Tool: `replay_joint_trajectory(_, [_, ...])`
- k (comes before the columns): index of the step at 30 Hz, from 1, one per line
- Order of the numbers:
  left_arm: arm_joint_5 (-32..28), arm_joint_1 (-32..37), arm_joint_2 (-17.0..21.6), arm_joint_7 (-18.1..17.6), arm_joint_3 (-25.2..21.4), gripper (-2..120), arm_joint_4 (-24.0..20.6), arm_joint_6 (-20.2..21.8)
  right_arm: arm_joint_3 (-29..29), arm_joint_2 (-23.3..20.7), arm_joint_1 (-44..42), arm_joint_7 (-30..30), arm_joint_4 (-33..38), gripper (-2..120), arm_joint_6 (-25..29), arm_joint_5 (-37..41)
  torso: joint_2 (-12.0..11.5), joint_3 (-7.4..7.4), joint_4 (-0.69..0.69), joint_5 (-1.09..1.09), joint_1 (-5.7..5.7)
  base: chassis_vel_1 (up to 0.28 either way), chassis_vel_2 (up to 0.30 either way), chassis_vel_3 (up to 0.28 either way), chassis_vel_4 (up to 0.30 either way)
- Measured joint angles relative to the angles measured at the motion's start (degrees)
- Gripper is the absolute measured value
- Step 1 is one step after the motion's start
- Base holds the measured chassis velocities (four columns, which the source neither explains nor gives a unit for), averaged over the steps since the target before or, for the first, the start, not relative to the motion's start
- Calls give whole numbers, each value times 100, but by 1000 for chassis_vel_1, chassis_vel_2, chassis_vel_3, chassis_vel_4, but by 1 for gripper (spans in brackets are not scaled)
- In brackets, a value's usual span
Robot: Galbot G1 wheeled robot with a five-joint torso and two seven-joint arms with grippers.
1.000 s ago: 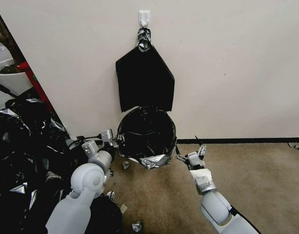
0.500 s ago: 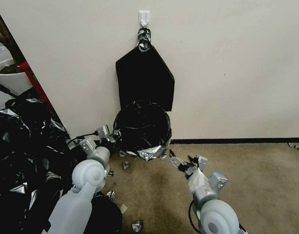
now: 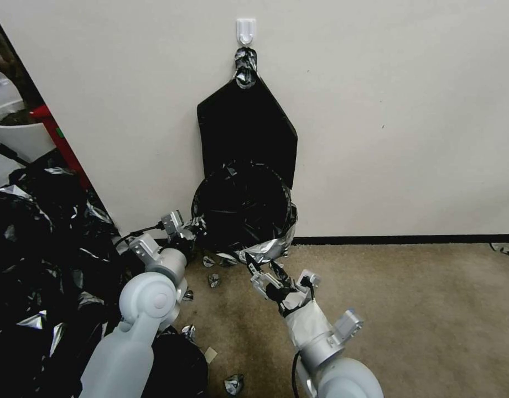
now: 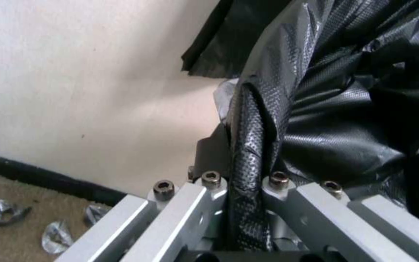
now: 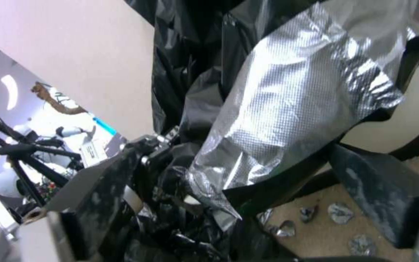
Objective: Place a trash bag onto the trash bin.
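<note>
The glossy black trash bag point(image 3: 240, 207) is draped over the trash bin against the wall, its mouth tilted toward me. A silvery fold point(image 3: 263, 251) hangs at its front. In the head view the film hides the bin; a strip of its cream wall point(image 5: 415, 109) shows in the right wrist view. My left gripper point(image 3: 181, 229) is at the bag's left edge, shut on a twisted strand of the film point(image 4: 246, 174). My right gripper point(image 3: 265, 271) stands open just in front of and below the bag. The silvery flap point(image 5: 287, 109) hangs between its spread fingers point(image 5: 379, 182).
A flat black five-sided sheaf point(image 3: 246, 132) hangs from a white wall hook point(image 3: 245, 30) right behind the bin. A big heap of black plastic point(image 3: 39, 249) fills the left side, with a white plant pot point(image 3: 16, 132) behind. Foil scraps point(image 3: 213, 280) litter the carpet; open carpet point(image 3: 420, 309) lies to the right.
My right arm has swung from the bin's right side round to its front. The bagged bin has tipped up and shifted slightly left. The left gripper has drawn a little left, still holding.
</note>
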Motion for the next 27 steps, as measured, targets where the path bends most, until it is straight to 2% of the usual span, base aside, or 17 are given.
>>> replay_joint_trajectory(1, [0,0,0,0,0,3,0,0,0,0,0,0,0,96,0,0,0,0,0,0,0,0,0,0,0])
replay_joint_trajectory(5, [8,-13,-19,3,40,3,47,15,11,53,-45,66,-40,76,23,-94,0,0,0,0,0,0,0,0,0])
replay_joint_trajectory(6, [8,-13,-19,3,40,3,47,15,11,53,-45,66,-40,76,23,-94,0,0,0,0,0,0,0,0,0])
replay_joint_trajectory(9, [19,-17,-25,6,64,3,54,26,11,86,-45,155,-52,63,24,-127,0,0,0,0,0,0,0,0,0])
replay_joint_trajectory(10, [19,-17,-25,6,64,3,54,26,11,86,-45,155,-52,63,24,-127,0,0,0,0,0,0,0,0,0])
replay_joint_trajectory(13, [24,-20,-18,8,60,3,61,27,-15,93,-63,195,-64,48,39,-197,0,0,0,0,0,0,0,0,0])
replay_joint_trajectory(15, [25,-20,-12,8,53,3,66,27,-31,93,-77,211,-64,44,50,-223,0,0,0,0,0,0,0,0,0])
replay_joint_trajectory(17, [28,-23,-3,8,43,3,79,28,-70,83,-121,233,-61,32,67,-282,0,0,0,0,0,0,0,0,0])
replay_joint_trajectory(18, [28,-23,-3,8,43,3,79,28,-70,83,-121,233,-61,32,67,-282,0,0,0,0,0,0,0,0,0])
replay_joint_trajectory(20, [33,-23,-7,8,40,3,98,29,-108,72,-163,238,-49,22,69,-350,0,0,0,0,0,0,0,0,0])
replay_joint_trajectory(21, [33,-23,-7,8,40,3,98,29,-108,72,-163,238,-49,22,69,-350,0,0,0,0,0,0,0,0,0])
replay_joint_trajectory(24, [40,-12,-20,8,41,3,107,30,-133,76,-186,239,-53,7,73,-392,0,0,0,0,0,0,0,0,0])
replay_joint_trajectory(27, [44,-11,-22,9,41,3,113,31,-151,76,-211,236,-54,0,102,-427,0,0,0,0,0,0,0,0,0])
